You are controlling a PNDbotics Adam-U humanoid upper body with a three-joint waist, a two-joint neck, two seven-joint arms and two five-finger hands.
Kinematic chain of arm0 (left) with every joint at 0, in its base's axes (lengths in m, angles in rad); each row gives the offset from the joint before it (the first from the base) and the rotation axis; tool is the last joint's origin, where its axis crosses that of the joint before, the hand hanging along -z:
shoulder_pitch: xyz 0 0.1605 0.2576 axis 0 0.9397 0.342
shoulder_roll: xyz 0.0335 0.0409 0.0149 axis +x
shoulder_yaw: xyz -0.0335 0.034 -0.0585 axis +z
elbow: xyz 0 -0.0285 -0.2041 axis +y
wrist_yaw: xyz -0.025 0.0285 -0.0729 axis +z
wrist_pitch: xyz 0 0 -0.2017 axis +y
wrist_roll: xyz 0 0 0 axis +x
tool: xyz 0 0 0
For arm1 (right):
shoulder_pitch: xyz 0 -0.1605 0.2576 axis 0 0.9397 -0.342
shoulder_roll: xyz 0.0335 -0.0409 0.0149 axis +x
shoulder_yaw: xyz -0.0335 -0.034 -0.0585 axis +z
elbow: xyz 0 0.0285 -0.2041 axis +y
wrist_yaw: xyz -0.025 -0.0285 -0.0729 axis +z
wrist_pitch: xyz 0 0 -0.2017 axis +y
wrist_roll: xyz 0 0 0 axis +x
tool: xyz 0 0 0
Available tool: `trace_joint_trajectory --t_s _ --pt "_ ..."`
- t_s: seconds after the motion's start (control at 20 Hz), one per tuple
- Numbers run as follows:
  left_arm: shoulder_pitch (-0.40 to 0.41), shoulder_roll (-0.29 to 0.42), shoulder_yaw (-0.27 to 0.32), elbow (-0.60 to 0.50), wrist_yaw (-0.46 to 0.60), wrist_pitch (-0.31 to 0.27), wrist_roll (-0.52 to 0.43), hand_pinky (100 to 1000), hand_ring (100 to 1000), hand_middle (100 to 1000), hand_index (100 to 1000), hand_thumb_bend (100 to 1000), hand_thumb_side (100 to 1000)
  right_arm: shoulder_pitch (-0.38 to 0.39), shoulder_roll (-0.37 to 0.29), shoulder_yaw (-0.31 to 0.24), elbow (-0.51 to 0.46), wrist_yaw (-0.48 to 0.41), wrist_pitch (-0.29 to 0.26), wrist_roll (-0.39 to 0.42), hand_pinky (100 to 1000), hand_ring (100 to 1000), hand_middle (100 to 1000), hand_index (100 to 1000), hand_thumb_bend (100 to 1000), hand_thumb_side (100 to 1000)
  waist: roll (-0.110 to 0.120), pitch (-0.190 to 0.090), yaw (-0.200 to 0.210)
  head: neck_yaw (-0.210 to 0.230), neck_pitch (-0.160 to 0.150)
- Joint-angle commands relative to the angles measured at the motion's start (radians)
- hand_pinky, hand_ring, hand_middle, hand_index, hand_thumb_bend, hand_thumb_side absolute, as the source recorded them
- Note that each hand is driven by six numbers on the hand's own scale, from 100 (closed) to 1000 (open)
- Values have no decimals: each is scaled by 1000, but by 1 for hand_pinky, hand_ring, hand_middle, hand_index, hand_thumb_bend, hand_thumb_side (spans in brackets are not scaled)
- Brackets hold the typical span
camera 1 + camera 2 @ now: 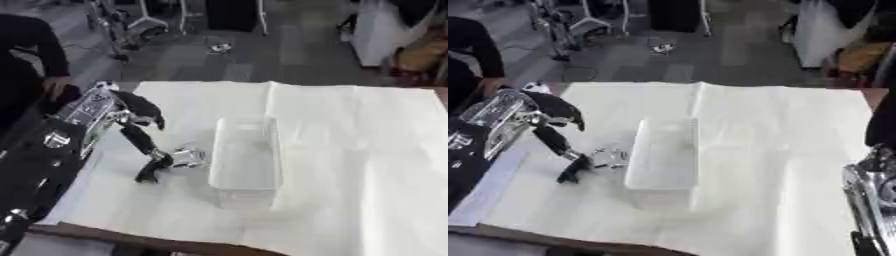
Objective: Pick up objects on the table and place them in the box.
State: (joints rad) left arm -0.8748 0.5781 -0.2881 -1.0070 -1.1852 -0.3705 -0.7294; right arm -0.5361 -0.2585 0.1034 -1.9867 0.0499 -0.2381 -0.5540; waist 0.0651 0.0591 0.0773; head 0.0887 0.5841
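1. The left hand reaches in from the left side over the white-covered table. One finger points down to the cloth; other fingers curl higher up. It holds nothing.
2. A small shiny, crumpled-looking object lies on the cloth, touching or just beside the lowered finger, and just left of the box.
3. The clear plastic box stands near the table's middle, open at the top; it looks empty.
4. The step in hand appears to be grasping the object. To do it well, the fingers should close around the object itself rather than the cloth, then lift straight up before crossing the box's near wall.
5. Of the right arm only a silver part and a black part above it show at the right edge; its hand is out of view.
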Motion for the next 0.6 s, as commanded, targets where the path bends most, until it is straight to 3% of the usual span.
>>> trace_joint_trajectory --t_s 0.05,0.6 --pt "-28 8 -4 29 -25 -186 -177 1000 1000 920 958 723 1000 -22 -2 1 -13 -5 -1 2 465 536 617 860 164 1000 -2 -11 -1 11 -8" --pt "-40 -23 -4 53 -57 -239 -178 1000 1000 942 988 704 1000 -24 3 0 -13 -5 -1 2 466 536 617 861 161 1000 -3 -10 -5 22 4"
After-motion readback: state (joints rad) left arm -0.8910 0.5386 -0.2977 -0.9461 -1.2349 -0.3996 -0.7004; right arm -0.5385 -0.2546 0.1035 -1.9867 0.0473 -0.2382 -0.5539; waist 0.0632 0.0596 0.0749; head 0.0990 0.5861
